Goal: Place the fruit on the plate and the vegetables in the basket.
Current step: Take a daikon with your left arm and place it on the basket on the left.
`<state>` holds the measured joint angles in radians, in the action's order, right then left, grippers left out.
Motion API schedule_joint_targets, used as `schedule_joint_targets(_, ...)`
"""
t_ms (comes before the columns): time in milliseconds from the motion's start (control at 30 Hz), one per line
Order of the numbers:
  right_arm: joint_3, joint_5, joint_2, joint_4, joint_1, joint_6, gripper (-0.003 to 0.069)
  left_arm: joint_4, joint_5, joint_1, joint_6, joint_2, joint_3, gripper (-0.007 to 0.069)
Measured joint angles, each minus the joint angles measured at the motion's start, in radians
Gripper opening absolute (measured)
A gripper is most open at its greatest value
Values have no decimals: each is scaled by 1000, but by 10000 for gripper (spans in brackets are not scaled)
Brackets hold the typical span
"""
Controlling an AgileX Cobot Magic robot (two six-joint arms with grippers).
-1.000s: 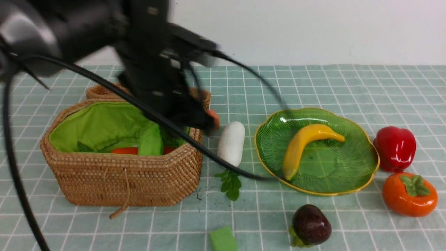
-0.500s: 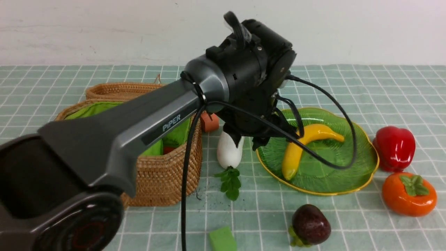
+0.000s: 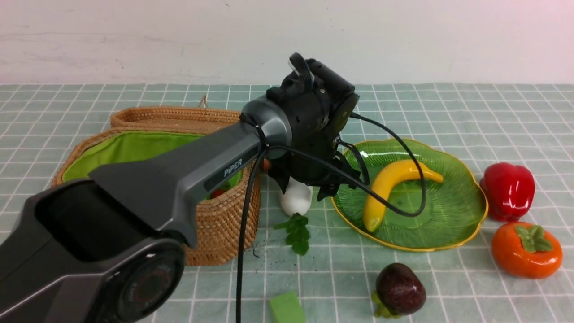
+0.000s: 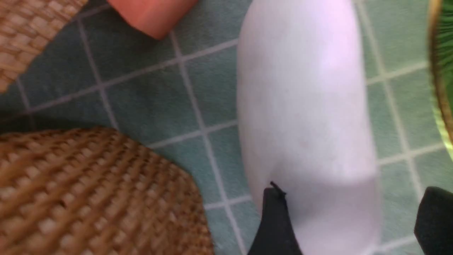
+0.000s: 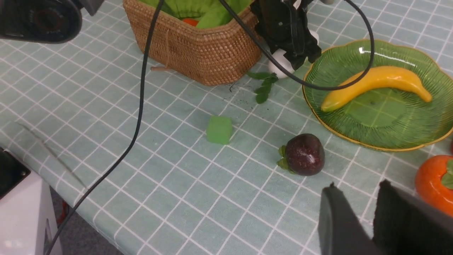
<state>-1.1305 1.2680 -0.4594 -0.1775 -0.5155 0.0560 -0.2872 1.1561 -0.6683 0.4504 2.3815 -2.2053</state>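
The left arm [image 3: 202,166] reaches forward over the desk [image 3: 448,112], which carries a pale green checked cloth, and its wrist bends down between the basket [image 3: 215,220] and the plate [image 3: 448,215]. The left jaws stand apart, one on each side of the white radish [image 3: 296,202]. In the left wrist view one dark finger [image 4: 276,226] overlaps the edge of the radish [image 4: 304,106], and the other stands a little off its far side, so nothing is clamped. The radish lies on the desk in the gap between basket and plate, with its green leaves [image 3: 296,231] pointing to the near edge. An orange-brown cube [image 4: 152,14] sits just beyond its round end, near the corner of the basket. The basket is open, its lid [image 3: 170,117] lies back behind it, and an orange-red thing [image 5: 191,21] rests low in the bright green lining. On the plate lies only the banana [image 3: 390,186], curved across the middle. The red pepper [image 3: 509,190] stands on the desk just beside the right rim of the plate, and the persimmon [image 3: 527,251] sits in front of it. The mangosteen [image 3: 400,289] is on the desk before the plate, apart from it, and a small green block [image 3: 287,308] lies at the near edge. Only the right wrist view shows the right jaws: two dark fingers [image 5: 339,226] hang above the desk near the mangosteen with a narrow gap between them and nothing held.
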Motion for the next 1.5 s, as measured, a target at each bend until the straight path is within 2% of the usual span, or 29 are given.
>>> schedule_joint_targets(133,0,0,0,-1,0,0,179,-34,5,1,14,19,-2,486)
schedule_joint_targets(600,-1,0,0,1,0,1,181,-34,5,1,23,19,-5,488)
schedule_joint_targets(1067,-1,0,0,2,0,20,181,-8,-12,1,34,19,-8,573)
schedule_joint_targets(1500,-1,0,0,-19,0,20,181,-12,-27,2,43,34,-7,570)
